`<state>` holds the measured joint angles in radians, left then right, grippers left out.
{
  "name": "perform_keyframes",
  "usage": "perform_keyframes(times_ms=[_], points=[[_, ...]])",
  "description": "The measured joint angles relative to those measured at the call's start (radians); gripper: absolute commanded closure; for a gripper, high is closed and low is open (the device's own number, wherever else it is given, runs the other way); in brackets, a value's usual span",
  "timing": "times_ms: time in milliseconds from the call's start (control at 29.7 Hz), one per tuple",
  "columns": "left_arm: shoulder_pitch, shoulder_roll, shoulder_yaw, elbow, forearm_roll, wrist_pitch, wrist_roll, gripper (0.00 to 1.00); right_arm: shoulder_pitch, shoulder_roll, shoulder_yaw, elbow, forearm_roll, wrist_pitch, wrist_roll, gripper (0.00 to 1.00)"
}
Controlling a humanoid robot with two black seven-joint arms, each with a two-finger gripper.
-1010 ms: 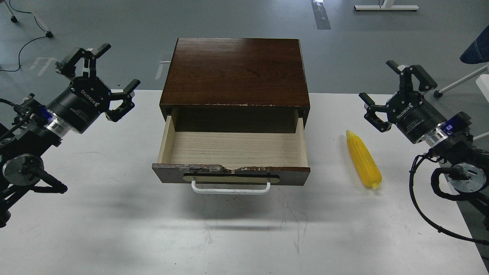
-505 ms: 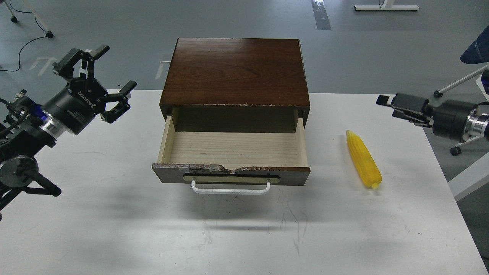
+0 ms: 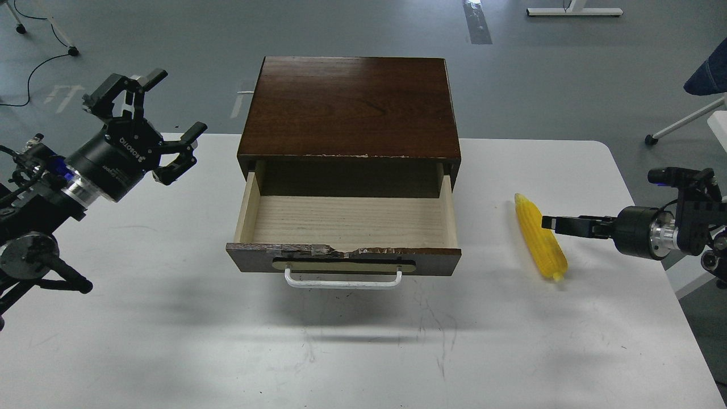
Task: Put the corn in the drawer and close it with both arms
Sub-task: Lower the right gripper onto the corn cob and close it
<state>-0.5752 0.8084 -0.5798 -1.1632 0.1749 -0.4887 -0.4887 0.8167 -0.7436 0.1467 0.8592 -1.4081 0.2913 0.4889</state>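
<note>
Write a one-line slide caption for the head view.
Right gripper reaches edge-on toward the corn on the table, drawer open, left gripper open.

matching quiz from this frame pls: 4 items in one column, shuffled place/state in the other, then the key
Items
1. corn
2. drawer
3. left gripper
4. right gripper

Place or state
A. pulled open, nothing inside
B. seen edge-on, tip at the cob's right side
C. lying on the white table, right of the cabinet
D. fingers spread, raised left of the cabinet

Pairs: 1-C, 2-A, 3-D, 4-B
</note>
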Motion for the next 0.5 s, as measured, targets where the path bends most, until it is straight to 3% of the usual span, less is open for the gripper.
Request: perform_keyframes(times_ms=[202, 370, 471, 505], points=[[0.000, 0.000, 0.000, 0.000, 0.013, 0.000, 0.000, 0.01, 0.002, 0.033, -0.024, -0.028, 0.000, 0.000, 0.000, 0.03], [0.001, 0.000, 0.000, 0.000, 0.027, 0.000, 0.000, 0.01, 0.002, 0.056, -0.029, -0.040, 0.000, 0.000, 0.000, 0.12], [0.001, 0.000, 0.000, 0.001, 0.027, 0.000, 0.000, 0.01, 0.002, 0.059, -0.047, -0.043, 0.000, 0.000, 0.000, 0.27], [0.001, 0.000, 0.000, 0.000, 0.028, 0.000, 0.000, 0.01, 0.002, 0.059, -0.052, -0.043, 0.000, 0.000, 0.000, 0.37]])
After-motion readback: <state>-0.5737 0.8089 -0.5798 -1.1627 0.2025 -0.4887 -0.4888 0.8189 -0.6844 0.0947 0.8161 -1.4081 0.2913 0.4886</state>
